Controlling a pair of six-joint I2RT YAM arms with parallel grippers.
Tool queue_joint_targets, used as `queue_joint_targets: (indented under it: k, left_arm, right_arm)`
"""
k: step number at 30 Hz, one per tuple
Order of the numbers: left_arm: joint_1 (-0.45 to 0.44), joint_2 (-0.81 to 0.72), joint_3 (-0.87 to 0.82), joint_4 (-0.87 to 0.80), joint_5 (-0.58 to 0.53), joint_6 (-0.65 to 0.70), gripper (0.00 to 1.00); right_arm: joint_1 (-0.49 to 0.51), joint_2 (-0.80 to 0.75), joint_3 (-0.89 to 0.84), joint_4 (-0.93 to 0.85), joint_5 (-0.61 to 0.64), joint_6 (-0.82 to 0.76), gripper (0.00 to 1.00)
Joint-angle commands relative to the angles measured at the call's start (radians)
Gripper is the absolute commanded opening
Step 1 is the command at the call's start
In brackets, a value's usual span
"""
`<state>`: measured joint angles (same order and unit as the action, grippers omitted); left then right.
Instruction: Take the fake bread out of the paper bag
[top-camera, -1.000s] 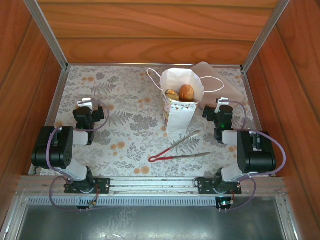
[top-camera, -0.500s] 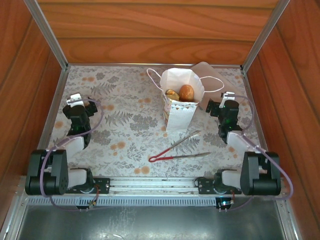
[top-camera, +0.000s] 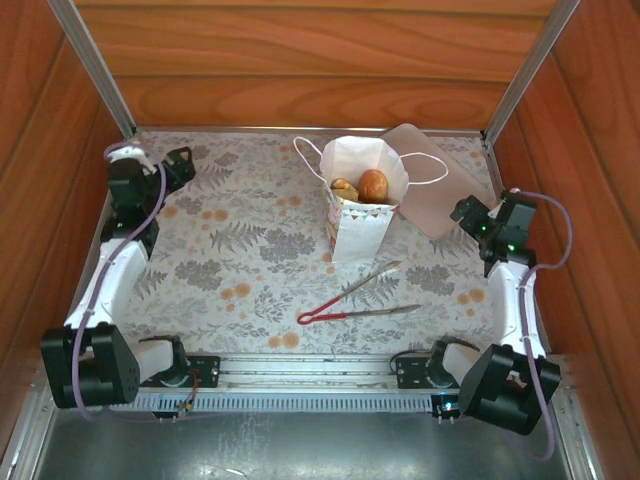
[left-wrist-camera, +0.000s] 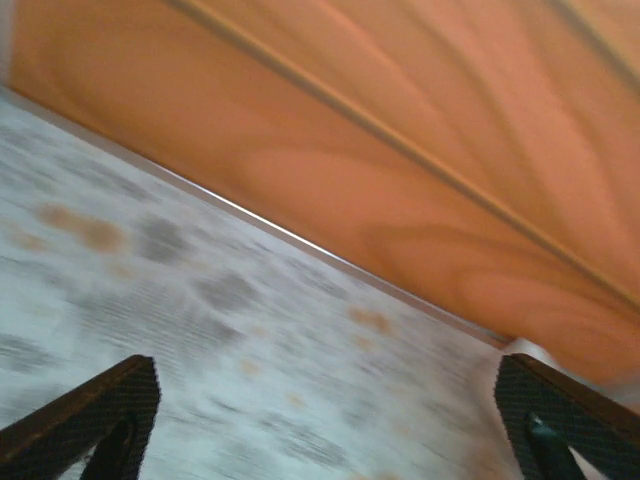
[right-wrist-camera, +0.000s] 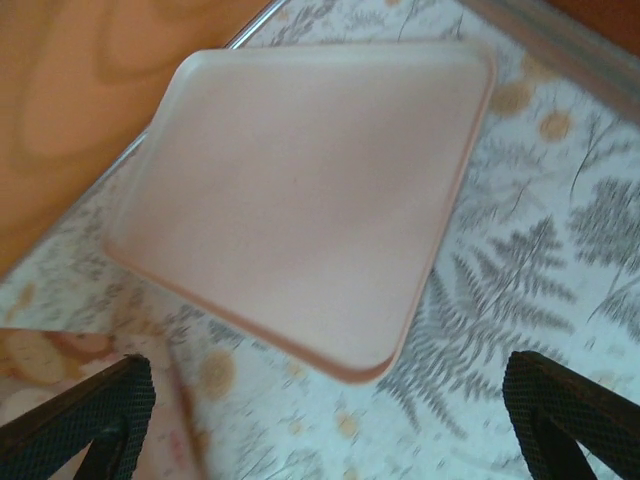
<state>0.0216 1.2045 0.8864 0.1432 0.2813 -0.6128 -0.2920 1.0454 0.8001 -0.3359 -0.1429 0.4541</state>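
On the far half of the table, a little right of the middle, the white paper bag (top-camera: 362, 205) stands upright with its mouth open to the ceiling. Its cord handles fall outward to both sides, and a patterned band runs across its front. The fake bread (top-camera: 373, 184) is inside the bag. From above I can see a round, shiny brown piece near the top and a paler piece touching it on the left. How many more lie under them I cannot tell.

Just behind the bag, on its right, a beige rectangular tray (right-wrist-camera: 300, 200) lies flat on the fern-and-flower tablecloth (top-camera: 240, 250), turned at an angle to the table edges. One corner of the tray reaches almost to the back wall. A pair of metal tongs with a red hinge end (top-camera: 352, 298) lies on the cloth on the near side of the bag, apart from it. Its two arms are spread toward the right.

The left gripper (left-wrist-camera: 320, 410) is at the far left corner, close to the wooden wall (left-wrist-camera: 400, 120) and well apart from the bag. Its fingers are wide apart and nothing is between them. The right gripper (right-wrist-camera: 325, 365) hovers over the near end of the tray, to the right of the bag. Its fingers are also spread wide and hold nothing.
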Motion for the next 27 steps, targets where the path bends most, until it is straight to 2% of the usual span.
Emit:
queue_joint_targets:
  k: [1,5,7,11,16,19,21,27]
  left_arm:
    - [-0.114,0.064,0.114,-0.059,0.326,-0.128,0.86]
    - [-0.254,0.145,0.241,-0.059,0.419,-0.175,0.82]
    - [-0.293,0.171,0.281,-0.059,0.427,-0.197,0.80]
    - [-0.324,0.208,0.335,-0.059,0.484,-0.224,0.75]
    - [-0.387,0.285,0.414,-0.059,0.569,-0.266,0.68]
    - [-0.420,0.329,0.459,-0.059,0.559,-0.275,0.65]
    - [-0.429,0.364,0.487,-0.059,0.555,-0.287,0.65]
    - [-0.453,0.446,0.550,-0.059,0.558,-0.329,0.44]
  right_arm:
    - [-0.019,-0.050,0.084,-0.153,-0.179,0.087,0.96]
    - [-0.022,-0.105,0.166,-0.240,-0.190,0.106,0.95]
    - [-0.022,-0.142,0.195,-0.265,-0.189,0.115,0.95]
    - [-0.022,-0.195,0.262,-0.310,-0.196,0.123,0.95]
    - [-0.022,-0.189,0.349,-0.297,-0.426,0.116,0.95]
    - [-0.022,-0.153,0.382,-0.299,-0.519,0.118,0.94]
    - [-0.022,-0.133,0.390,-0.309,-0.532,0.118,0.93]
    - [-0.022,-0.070,0.384,-0.321,-0.578,0.121,0.91]
